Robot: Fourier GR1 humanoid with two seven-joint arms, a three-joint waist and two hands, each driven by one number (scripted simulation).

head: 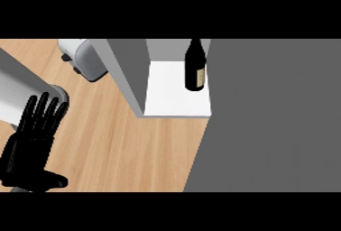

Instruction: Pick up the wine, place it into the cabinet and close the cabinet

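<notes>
A dark wine bottle with a pale label stands upright on the white shelf inside the cabinet, at the top middle of the head view. The grey cabinet door fills the right side, swung partly across the opening and covering the shelf's right part. My left hand rests at the left edge, fingers straight and pointing up, holding nothing and well away from the bottle. The right hand does not show anywhere.
A white and grey toaster stands on the wooden counter at the upper left, just beside the cabinet's grey side wall. My left forearm comes in from the lower left corner.
</notes>
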